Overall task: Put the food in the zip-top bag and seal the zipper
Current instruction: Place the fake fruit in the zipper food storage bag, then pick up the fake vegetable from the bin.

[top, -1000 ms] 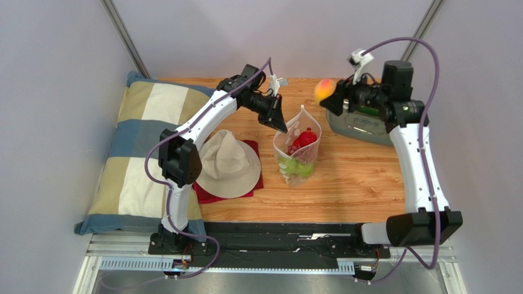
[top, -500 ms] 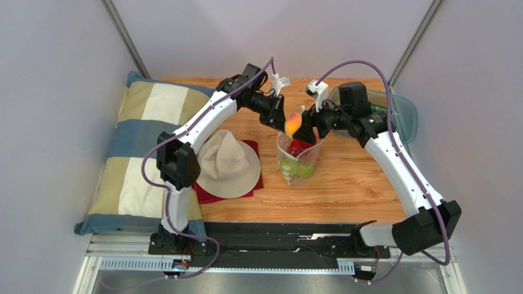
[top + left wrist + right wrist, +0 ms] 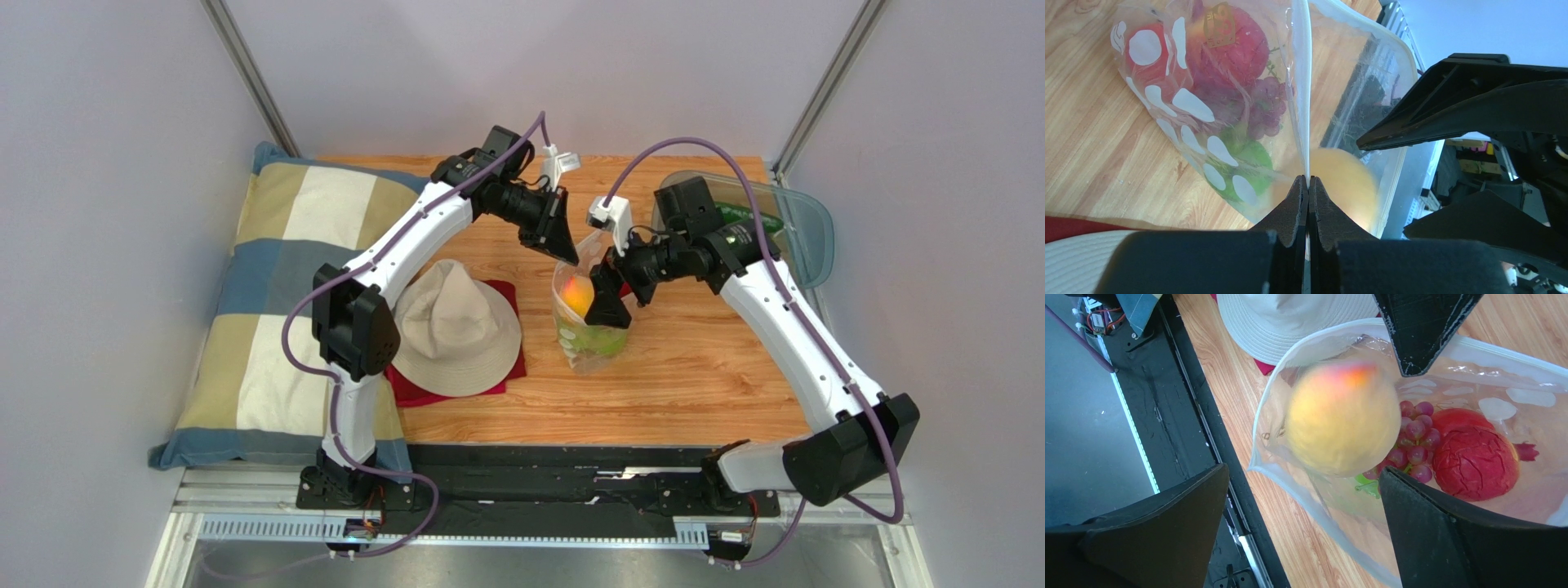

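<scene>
Pinching the bag (image 3: 1186, 104) at its rim, my left end effector (image 3: 1308, 184) is clamped tight on the plastic. The bag stands upright on the tabletop (image 3: 711, 368), long axis vertical, mouth up. Inside are red fruits (image 3: 1475, 456), purple grapes (image 3: 1413, 441) and green fruit (image 3: 1250, 156), half hidden beneath. An orange ball (image 3: 1341, 416), blurred, is at the mouth between the wide-spread fingers of my right end effector (image 3: 1303, 471), touching neither.

Pale grey-lilac walls (image 3: 111, 184), evenly lit, close in on three sides, with slanted metal posts (image 3: 249, 76) at 11 and 1 o'clock. A wooden table (image 3: 711, 368) fills the centre. A checked pillow (image 3: 264, 306) lies at 9 o'clock and a black rail (image 3: 552, 472) at 6 o'clock.
</scene>
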You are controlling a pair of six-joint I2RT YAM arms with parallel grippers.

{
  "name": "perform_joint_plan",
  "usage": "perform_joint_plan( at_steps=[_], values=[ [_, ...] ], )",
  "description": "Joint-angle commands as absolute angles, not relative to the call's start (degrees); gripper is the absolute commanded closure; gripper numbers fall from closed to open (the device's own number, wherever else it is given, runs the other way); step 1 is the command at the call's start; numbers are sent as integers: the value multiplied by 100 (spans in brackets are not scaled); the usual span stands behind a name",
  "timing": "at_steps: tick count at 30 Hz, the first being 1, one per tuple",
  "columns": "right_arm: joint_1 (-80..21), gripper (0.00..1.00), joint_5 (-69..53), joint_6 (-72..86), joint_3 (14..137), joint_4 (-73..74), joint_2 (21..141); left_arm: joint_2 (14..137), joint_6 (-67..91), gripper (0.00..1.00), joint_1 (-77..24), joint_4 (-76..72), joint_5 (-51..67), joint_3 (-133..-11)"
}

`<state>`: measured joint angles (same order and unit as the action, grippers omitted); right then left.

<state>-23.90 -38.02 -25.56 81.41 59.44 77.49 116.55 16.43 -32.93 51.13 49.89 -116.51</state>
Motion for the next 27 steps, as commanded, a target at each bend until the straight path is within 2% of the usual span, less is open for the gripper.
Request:
perform_joint_plan(
  at_steps=[1, 9, 13, 15, 19, 27],
  values=[
    [-2251, 2, -3841, -2515, 8587, 5978, 7655, 11241, 1652, 100, -3313, 4931, 5168, -11689],
    [-354, 4, -3991, -1891, 9456, 5258, 8645, 11267, 1617, 100, -3313, 4939, 5177, -11742],
    [648, 8, -3255, -1915, 10070, 4765, 9490, 11294, 1608, 100, -3313, 4957, 5168, -11777],
    [860, 9, -2902, -2038, 10256, 4493, 10060, 11311, 1635, 100, -3313, 4957, 5150, -11786],
    [1300, 8, -2252, -3247, 10704, 4211, 11002, 11382, 1652, 100, -3305, 5036, 5142, -11874],
    [1758, 3, -1881, -4367, 11996, 4070, 12646, 11391, 1626, 100, -3313, 5071, 5010, -11821]
  ],
)
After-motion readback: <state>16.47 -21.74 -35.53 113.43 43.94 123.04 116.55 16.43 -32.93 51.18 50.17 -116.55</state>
